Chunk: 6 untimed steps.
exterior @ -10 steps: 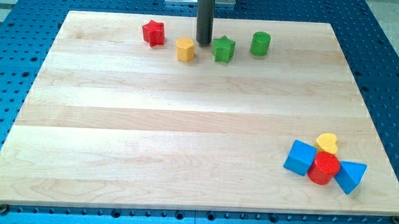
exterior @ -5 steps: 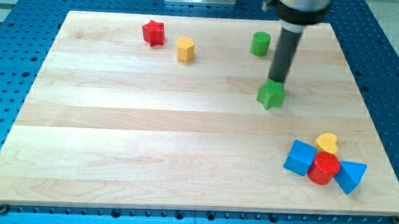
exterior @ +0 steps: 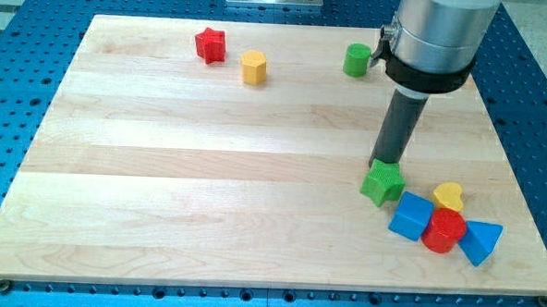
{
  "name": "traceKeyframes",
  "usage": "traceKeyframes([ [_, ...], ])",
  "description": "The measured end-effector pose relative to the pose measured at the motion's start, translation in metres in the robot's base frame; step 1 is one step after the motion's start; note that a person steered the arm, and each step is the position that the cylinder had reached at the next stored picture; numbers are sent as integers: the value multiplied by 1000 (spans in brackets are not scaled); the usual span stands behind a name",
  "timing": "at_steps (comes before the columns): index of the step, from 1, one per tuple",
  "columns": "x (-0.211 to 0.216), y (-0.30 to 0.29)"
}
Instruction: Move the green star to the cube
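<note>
The green star [exterior: 382,185] lies on the wooden board at the view's lower right. It sits just up and left of the blue cube [exterior: 410,216], nearly touching it. My tip [exterior: 385,162] rests against the star's upper edge, on the side away from the cube. The rod rises from there toward the view's top right.
A red cylinder [exterior: 444,230], a blue triangular block [exterior: 479,240] and a yellow heart [exterior: 448,195] cluster against the cube. A green cylinder [exterior: 356,60], a yellow hexagon [exterior: 253,67] and a red star [exterior: 210,45] stand along the board's top. The board's right edge [exterior: 520,183] is near.
My tip has pushed the green star from the board's top middle down and to the right, to beside the blue cube. The other blocks have not moved.
</note>
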State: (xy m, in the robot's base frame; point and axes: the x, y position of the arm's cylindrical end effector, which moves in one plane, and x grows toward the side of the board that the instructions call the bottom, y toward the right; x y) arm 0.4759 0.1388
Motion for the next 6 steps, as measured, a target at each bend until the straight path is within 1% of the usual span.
traceKeyframes([
  [1, -19, -9],
  [2, -8, -22],
  [3, 16, -21],
  [5, 24, 9],
  [6, -2, 8],
])
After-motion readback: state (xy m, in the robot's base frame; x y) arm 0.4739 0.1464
